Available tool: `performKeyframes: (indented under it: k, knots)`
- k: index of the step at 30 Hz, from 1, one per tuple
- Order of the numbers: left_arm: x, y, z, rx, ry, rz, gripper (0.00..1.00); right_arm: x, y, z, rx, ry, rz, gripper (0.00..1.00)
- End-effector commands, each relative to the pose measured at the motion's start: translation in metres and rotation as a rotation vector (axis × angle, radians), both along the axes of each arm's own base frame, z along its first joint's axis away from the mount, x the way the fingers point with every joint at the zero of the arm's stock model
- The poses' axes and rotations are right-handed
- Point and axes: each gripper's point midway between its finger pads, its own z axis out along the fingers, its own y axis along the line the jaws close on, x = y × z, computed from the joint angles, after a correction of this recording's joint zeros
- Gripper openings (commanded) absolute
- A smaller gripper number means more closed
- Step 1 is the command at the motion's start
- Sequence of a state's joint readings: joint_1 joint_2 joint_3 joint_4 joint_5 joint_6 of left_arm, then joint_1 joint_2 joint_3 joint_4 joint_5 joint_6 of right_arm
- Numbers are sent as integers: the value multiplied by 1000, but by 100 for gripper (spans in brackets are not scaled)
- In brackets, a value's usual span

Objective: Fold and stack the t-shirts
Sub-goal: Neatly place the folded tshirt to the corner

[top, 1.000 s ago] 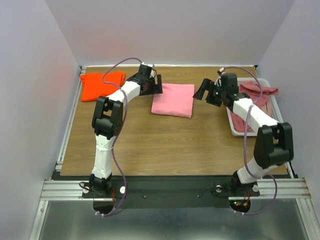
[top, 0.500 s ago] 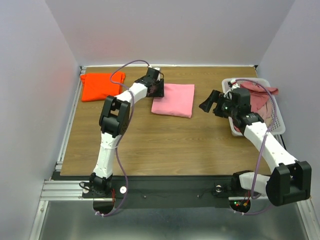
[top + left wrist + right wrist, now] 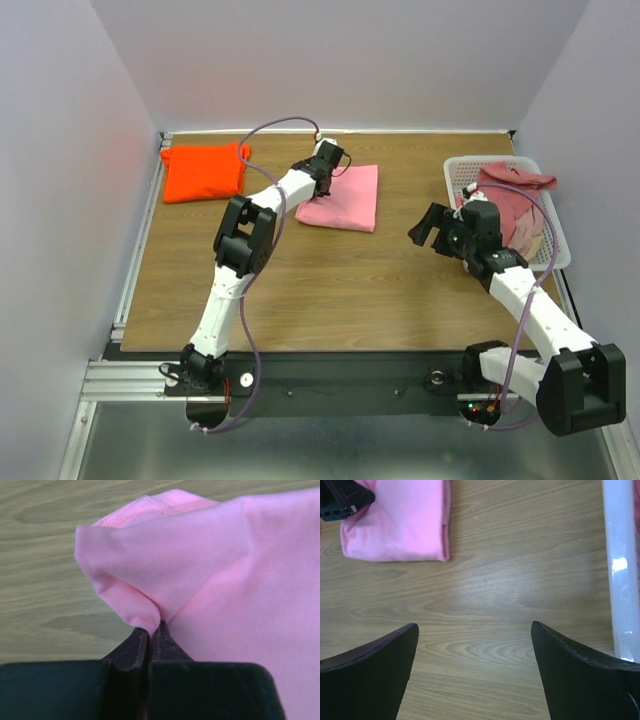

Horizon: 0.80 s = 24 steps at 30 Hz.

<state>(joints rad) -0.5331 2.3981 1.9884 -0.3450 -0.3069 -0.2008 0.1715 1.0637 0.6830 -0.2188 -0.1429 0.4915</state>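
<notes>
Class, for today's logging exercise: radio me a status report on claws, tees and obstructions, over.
Left claw shut on pink tee corner. Right claw open, empty. Orange tee folded, far left. No obstruction seen.

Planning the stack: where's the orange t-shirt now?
Top view: the orange t-shirt lies in the far left corner of the table, left of the pink t-shirt.

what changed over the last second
The left gripper came down at the pink t-shirt's far edge and now pinches its corner. The right gripper, open, drew back toward the near edge. The orange t-shirt stayed put.
</notes>
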Motion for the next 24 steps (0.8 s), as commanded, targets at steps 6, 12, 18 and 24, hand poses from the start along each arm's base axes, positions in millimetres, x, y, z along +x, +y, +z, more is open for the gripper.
performKeyframes:
  k: [6, 12, 18, 24]
  knots:
    - [20, 127, 85, 477, -169, 157, 0, 0, -22, -5, -70, -44, -106, 100]
    - [38, 170, 113, 570, -195, 197, 0, -3, -31, -19, -92, -17, -155, 100]
    - [48, 199, 154, 564, -248, 210, 0, -2, -26, -29, -79, 14, -134, 100]
    - [49, 206, 197, 551, -309, 206, 0, 0, -24, -37, -74, 37, -129, 100]
